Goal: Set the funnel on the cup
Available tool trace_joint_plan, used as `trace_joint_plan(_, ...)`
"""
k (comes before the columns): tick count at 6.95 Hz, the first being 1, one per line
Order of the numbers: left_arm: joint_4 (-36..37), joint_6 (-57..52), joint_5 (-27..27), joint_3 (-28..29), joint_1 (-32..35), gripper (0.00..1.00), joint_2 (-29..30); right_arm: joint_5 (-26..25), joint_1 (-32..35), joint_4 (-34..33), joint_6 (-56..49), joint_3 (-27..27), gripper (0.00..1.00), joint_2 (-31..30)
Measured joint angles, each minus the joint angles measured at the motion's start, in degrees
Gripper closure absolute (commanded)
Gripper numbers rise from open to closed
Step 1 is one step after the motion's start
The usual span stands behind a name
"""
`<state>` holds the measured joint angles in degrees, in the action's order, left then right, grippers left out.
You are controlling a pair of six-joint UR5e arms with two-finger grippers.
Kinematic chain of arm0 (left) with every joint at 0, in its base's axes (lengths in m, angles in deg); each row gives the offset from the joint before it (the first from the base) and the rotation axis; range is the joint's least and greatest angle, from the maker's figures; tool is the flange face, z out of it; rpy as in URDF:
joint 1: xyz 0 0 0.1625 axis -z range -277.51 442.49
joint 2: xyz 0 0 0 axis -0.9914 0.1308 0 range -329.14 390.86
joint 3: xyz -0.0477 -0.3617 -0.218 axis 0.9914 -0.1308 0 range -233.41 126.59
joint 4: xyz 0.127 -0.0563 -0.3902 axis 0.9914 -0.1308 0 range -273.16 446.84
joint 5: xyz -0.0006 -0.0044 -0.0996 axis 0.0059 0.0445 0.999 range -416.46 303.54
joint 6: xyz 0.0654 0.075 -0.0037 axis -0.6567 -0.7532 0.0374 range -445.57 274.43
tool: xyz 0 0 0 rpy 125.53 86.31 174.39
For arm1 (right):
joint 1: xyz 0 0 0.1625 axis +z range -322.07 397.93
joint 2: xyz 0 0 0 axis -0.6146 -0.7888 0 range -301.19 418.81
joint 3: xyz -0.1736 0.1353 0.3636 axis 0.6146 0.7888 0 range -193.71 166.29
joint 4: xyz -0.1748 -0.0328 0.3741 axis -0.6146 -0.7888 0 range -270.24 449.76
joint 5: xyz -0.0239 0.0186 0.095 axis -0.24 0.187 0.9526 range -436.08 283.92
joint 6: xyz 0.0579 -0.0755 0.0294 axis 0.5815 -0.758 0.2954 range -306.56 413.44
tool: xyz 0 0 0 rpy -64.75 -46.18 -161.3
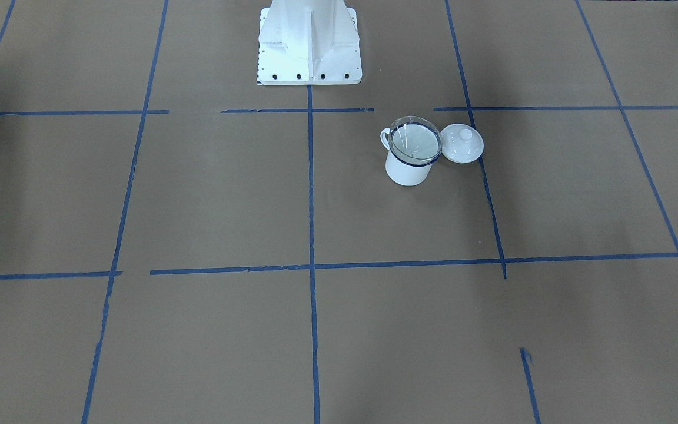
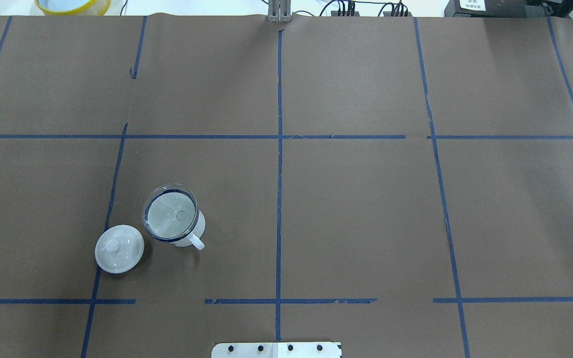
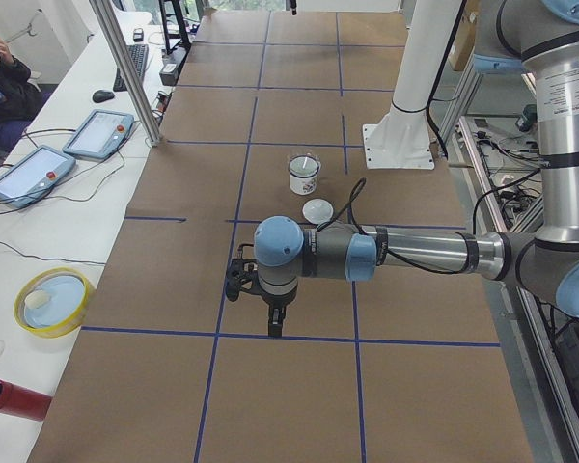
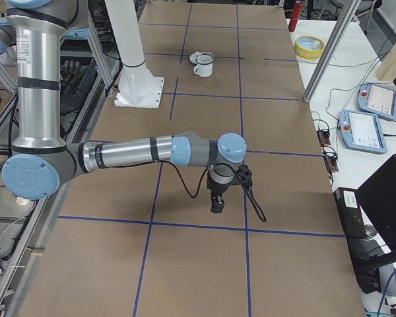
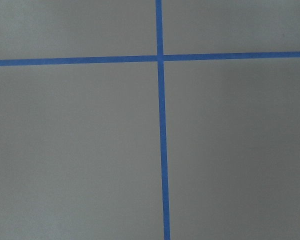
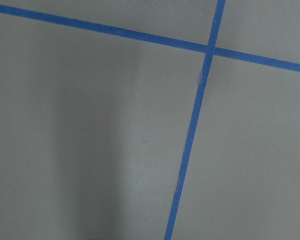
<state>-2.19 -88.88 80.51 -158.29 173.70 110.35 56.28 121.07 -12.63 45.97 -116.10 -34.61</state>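
The white enamel cup (image 2: 187, 233) with a dark blue rim stands on the brown table, handle toward the robot base. The clear funnel (image 2: 170, 217) sits in its mouth, its wide rim resting on the cup's rim. Both also show in the front-facing view: the cup (image 1: 408, 169) and the funnel (image 1: 414, 141). The left gripper (image 3: 274, 326) shows only in the left side view, held high, far from the cup (image 3: 303, 176). The right gripper (image 4: 217, 206) shows in the right side view, and its tip at the top of the left side view, also far from the cup (image 4: 204, 67). I cannot tell whether either is open or shut.
A round white knobbed lid (image 2: 119, 248) lies on the table beside the cup. The robot's white base plate (image 1: 309, 41) is at the table's near edge. Blue tape lines cross the brown paper. Both wrist views show only paper and tape.
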Motion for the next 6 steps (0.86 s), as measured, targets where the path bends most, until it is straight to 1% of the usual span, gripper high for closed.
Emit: trace_joint_plan(6, -0.01, -0.56, -0.03, -0.32, 0.04, 0.0, 0.38, 0.0, 0.0, 0.0, 0.0, 0.02, 0.0, 0.0)
